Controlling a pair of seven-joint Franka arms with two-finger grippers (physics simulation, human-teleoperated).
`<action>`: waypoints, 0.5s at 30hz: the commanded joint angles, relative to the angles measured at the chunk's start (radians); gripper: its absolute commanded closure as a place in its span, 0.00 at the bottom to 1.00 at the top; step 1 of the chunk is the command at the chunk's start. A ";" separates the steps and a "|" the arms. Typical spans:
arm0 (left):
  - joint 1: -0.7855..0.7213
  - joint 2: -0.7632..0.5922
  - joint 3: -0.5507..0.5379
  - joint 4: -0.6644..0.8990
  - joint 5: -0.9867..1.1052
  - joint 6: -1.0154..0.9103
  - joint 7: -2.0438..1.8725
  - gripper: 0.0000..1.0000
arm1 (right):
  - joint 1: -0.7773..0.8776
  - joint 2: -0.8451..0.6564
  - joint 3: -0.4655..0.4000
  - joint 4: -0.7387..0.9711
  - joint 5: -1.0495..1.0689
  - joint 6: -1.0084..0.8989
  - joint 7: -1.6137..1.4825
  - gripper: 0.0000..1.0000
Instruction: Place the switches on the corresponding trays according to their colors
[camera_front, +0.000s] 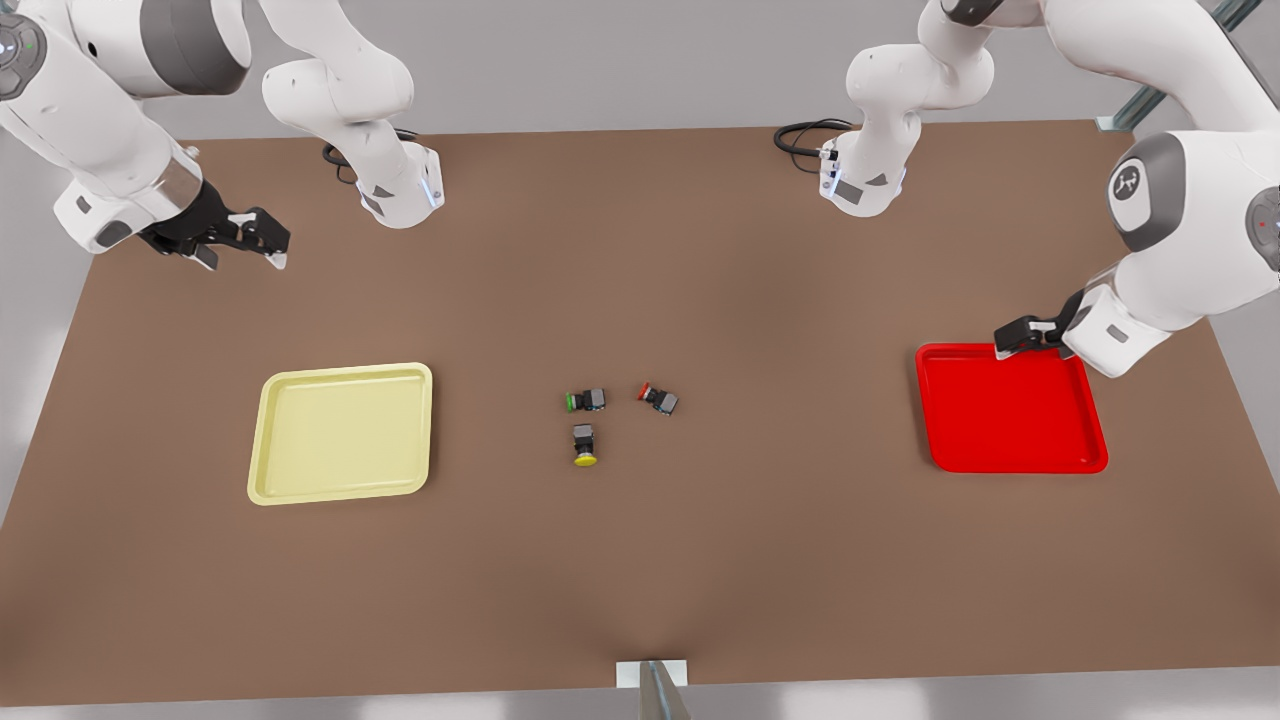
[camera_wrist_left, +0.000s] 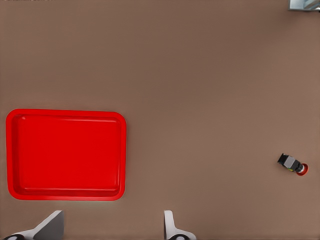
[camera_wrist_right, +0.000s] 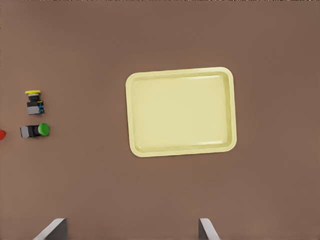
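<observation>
Three small switches lie at the table's middle: a red-capped one (camera_front: 658, 397) (camera_wrist_left: 293, 164), a yellow-capped one (camera_front: 585, 444) (camera_wrist_right: 34, 100) and a green-capped one (camera_front: 585, 401) (camera_wrist_right: 35, 130). The pale yellow tray (camera_front: 343, 433) (camera_wrist_right: 181, 111) lies empty on the front view's left, the red tray (camera_front: 1010, 408) (camera_wrist_left: 66, 154) empty on its right. My left gripper (camera_front: 1025, 335) (camera_wrist_left: 111, 232) hovers open over the red tray's far edge. Open and holding nothing, my right gripper (camera_front: 245, 245) (camera_wrist_right: 130, 232) hangs above the far left of the table, beyond the yellow tray.
Both arm bases (camera_front: 400, 190) (camera_front: 862, 180) stand at the table's far edge, with black cables beside them. A small white mount (camera_front: 651, 675) sits at the middle of the near edge. Bare brown tabletop separates the switches from each tray.
</observation>
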 joint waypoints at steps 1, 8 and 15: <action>-0.001 0.001 -0.002 0.000 0.002 -0.001 -0.016 0.00 | 0.000 0.000 0.000 0.000 0.000 0.002 0.001 0.00; -0.127 0.089 -0.122 -0.005 -0.011 0.104 -0.556 0.00 | 0.000 0.000 0.002 -0.001 0.000 0.005 0.002 0.00; -0.444 0.367 -0.238 -0.009 0.030 0.530 -1.627 0.00 | 0.009 0.001 0.002 0.000 0.003 0.002 -0.004 0.00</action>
